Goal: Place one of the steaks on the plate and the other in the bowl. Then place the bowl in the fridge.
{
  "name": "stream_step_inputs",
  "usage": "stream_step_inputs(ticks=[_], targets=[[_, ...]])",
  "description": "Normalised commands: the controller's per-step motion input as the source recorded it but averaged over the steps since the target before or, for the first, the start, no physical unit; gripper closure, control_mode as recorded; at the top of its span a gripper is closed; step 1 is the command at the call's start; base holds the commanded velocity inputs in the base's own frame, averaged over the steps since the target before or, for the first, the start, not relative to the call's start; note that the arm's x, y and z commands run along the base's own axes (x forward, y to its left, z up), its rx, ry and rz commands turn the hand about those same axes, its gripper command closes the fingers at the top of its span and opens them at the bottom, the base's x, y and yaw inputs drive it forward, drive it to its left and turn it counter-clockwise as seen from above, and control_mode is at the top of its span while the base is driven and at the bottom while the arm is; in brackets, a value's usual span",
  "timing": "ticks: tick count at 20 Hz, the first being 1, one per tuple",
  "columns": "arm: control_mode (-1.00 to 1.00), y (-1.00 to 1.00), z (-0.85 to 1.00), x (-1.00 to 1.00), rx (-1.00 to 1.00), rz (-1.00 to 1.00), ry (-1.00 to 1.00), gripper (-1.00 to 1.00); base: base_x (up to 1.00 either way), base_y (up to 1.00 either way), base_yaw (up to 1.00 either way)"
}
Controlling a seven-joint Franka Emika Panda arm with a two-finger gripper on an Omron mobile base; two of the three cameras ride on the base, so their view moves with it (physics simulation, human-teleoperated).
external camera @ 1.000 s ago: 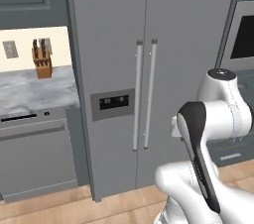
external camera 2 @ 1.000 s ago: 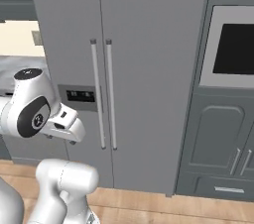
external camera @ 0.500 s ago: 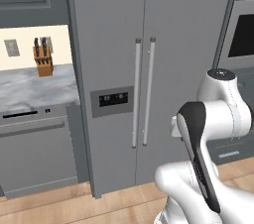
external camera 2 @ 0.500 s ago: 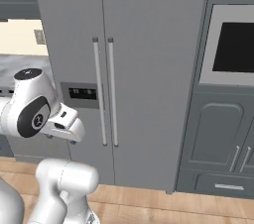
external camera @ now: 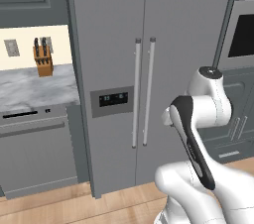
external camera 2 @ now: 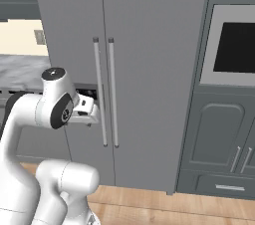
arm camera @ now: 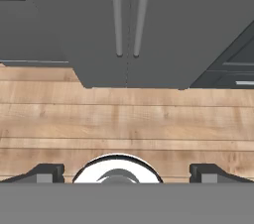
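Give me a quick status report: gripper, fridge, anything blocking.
Gripper open, holding nothing, aimed down at the wooden floor. Fridge straight ahead, both doors shut, handles side by side at centre. Nothing between arm and doors.

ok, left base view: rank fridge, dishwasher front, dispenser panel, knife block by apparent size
1. fridge
2. dishwasher front
3. dispenser panel
4. knife block
The knife block sits farther back, so it may look smaller than it is.

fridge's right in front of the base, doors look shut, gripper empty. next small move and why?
Probably reach the arm forward toward the fridge handles. The fridge has both doors shut, and the gripper, open and holding nothing, points at the wooden floor. No steak, plate or bowl is in sight, so opening the fridge now seems the next step.
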Motion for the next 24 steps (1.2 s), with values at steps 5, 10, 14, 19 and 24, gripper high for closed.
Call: stream_step_inputs(ticks=[5,10,14,19,24], targets=[[-1.0,0.0,-0.09,1.0,0.0,-0.18,0.01,-1.0,0.0,0.0,0.0],[-1.0,-0.18,0.0,0.9,0.03,-0.01,-0.02,-1.0,0.0,0.0,0.0],[-1.0,-0.18,0.0,0.83,0.0,0.11,0.0,-1.0,0.0,0.0,0.0],[-1.0,0.02,0.0,0.44,0.0,0.11,-0.14,-1.0,0.0,0.0,0.0],[-1.0,0.16,-0.01,0.38,0.0,0.0,-0.18,-1.0,0.0,0.0,0.0]])
